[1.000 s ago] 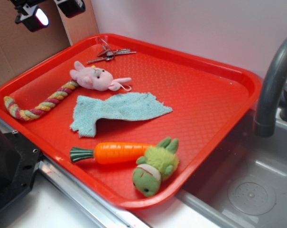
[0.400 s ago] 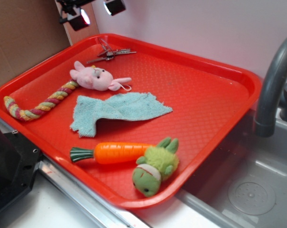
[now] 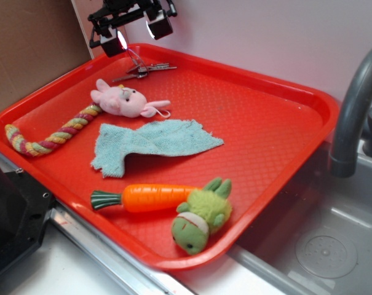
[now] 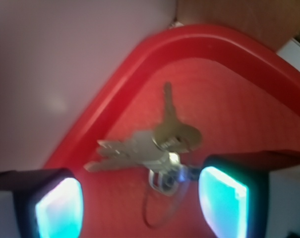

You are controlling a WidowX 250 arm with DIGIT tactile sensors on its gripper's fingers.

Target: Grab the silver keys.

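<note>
Up at the far corner of the red tray (image 3: pixel 284 98), the silver keys (image 3: pixel 142 69) lie flat on its textured floor, just inside the raised rim. The gripper (image 3: pixel 138 32) hangs above them with its fingers spread wide, holding nothing. From the exterior view the keys are only a thin grey cluster, partly overlapped by the gripper's lower edge, and how much air separates them cannot be judged.

The wrist view fills that in: the silver keys (image 4: pixel 150 144) sit between the two glowing fingertips (image 4: pixel 58 208), fanned out, with one key pointing toward the tray's corner and the others lying sideways. A thin wire ring seems to loop out below them, though blur makes this uncertain. The gripper (image 4: pixel 140 203) appears centred a little to one side of the bunch.

Only the exterior view shows the rest of the tray: a pink plush toy (image 3: pixel 121 100) on a rope nearest the keys, a light blue cloth (image 3: pixel 155 142) toward the middle, and a toy carrot (image 3: pixel 150 198) touching a green plush toy (image 3: pixel 202 216) near the front rim. A grey faucet (image 3: pixel 353 110) stands beside the tray.
</note>
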